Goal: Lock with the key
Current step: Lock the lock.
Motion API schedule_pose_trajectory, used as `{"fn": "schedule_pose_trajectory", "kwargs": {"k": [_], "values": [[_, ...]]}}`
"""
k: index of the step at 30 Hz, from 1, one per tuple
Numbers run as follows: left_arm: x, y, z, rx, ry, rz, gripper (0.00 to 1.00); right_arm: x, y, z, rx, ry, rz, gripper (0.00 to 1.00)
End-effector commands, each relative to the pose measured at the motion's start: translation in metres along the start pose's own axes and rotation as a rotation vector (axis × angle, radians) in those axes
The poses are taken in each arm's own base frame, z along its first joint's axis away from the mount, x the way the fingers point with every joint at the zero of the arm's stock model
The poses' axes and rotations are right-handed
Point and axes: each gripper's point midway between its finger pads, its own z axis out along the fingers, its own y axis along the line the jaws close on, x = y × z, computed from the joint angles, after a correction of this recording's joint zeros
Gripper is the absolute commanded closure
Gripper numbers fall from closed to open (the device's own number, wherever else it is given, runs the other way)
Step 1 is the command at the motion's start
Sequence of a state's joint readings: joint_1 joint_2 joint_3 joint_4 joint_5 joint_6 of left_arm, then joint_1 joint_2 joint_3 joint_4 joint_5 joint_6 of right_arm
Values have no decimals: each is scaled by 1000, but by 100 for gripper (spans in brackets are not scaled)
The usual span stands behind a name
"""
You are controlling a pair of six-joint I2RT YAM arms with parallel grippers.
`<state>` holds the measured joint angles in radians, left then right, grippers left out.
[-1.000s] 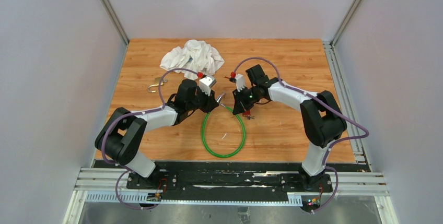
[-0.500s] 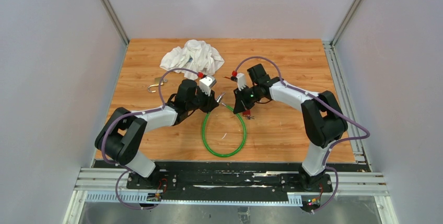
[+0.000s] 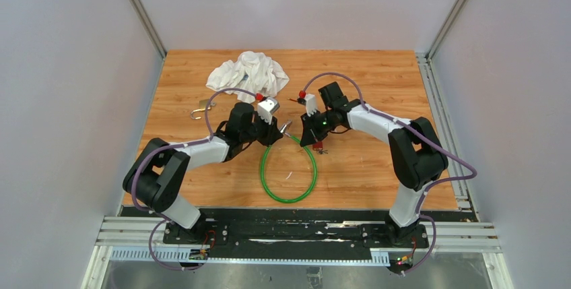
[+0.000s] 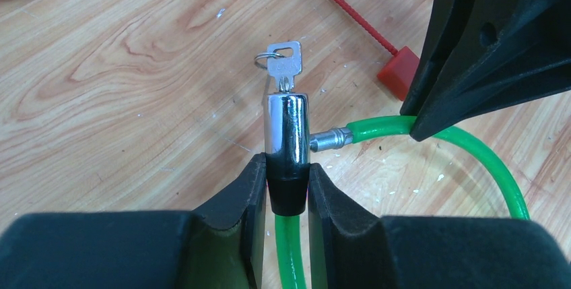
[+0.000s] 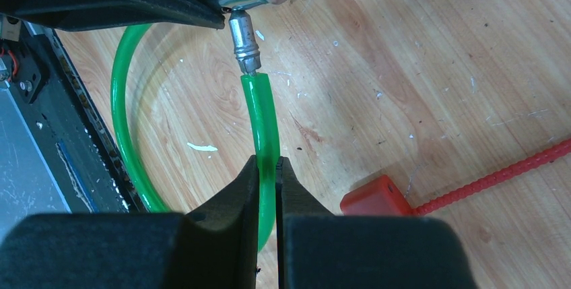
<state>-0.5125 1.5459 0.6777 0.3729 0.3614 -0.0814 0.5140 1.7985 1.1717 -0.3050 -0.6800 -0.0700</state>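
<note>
Above the middle of the worktop [image 3: 377, 80], the left gripper [image 4: 286, 173] clamps the lock barrel [image 4: 286, 124], key [image 4: 283, 63] already in its end. The right gripper [image 5: 268, 168] pinches the green cable [image 5: 261, 117], its metal pin [image 5: 244, 43] at the barrel's side socket. Seating looks unfinished, and the key turn remains.

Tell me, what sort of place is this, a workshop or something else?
Probably a robotics test booth, not a workshop: plain white panel walls on aluminium posts box in a small wooden tabletop, and two black-and-white robot arms are bolted to a metal rail at its near edge.
</note>
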Motion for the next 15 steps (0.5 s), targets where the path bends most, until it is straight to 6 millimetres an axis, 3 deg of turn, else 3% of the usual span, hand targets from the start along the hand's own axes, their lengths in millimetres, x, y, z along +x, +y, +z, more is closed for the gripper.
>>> {"fn": "schedule_pose_trajectory", "kwargs": {"k": [1, 8, 15], "values": [[-24, -1, 3, 10, -81, 38, 100, -20, 4, -5, -6, -35, 18, 99], [-24, 5, 3, -28, -83, 43, 100, -43, 9, -4, -25, -63, 44, 99], [-28, 8, 3, -54, -92, 2, 100, -42, 14, 12, -49, -39, 42, 99]]}}
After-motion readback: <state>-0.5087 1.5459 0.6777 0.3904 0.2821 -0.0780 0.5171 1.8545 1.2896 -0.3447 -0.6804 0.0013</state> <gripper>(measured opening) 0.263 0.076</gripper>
